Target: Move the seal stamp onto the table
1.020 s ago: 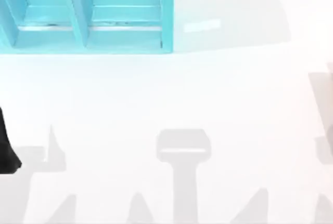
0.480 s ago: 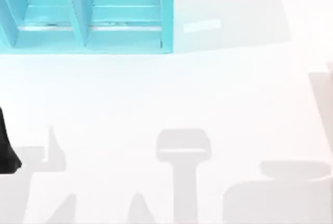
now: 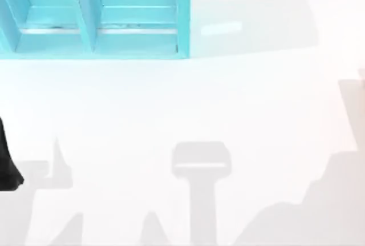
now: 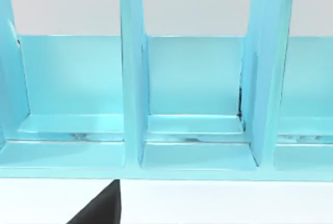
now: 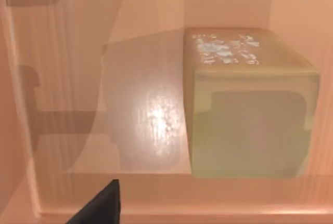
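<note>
The pale tan-green rectangular seal stamp point(image 5: 250, 104), speckled with whitish marks on its top face, sits on a glossy peach-toned surface point(image 5: 145, 115) in the right wrist view. The large glossy white table point(image 3: 182, 103) carries a turquoise-blue compartmented shelf unit point(image 3: 94, 17) at its far left. I cannot tell how either gripper's jaws stand.
</note>
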Available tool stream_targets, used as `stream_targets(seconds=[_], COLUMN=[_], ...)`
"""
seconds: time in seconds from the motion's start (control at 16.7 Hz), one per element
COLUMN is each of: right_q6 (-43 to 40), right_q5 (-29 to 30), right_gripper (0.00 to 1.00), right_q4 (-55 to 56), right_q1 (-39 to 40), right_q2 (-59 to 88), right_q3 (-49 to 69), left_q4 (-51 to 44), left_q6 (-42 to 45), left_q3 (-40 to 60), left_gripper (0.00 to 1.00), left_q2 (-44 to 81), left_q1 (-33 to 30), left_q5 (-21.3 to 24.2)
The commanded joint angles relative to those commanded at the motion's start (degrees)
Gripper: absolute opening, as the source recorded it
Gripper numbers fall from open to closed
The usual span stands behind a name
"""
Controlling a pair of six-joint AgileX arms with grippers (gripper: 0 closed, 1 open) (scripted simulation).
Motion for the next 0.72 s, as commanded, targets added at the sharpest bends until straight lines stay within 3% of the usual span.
stream_targets(seconds=[0.42,0.72], right_q6=[0.10,0.24], right_q5=[0.01,0.00], right_gripper=[1.00,1.00], right_q4=[0.93,12.34], right_q1=[0.20,0.21], right_q2=[0.22,3.24], right_q3=[-0.87,-8.89], left_q4=[0.00,0.00], left_q6=[0.00,0.00], left_q3=[0.00,0.00], left_gripper=[1.00,1.00], left_q2=[0.00,0.00], left_q1=[0.00,0.00], left_q5=[0.00,0.00])
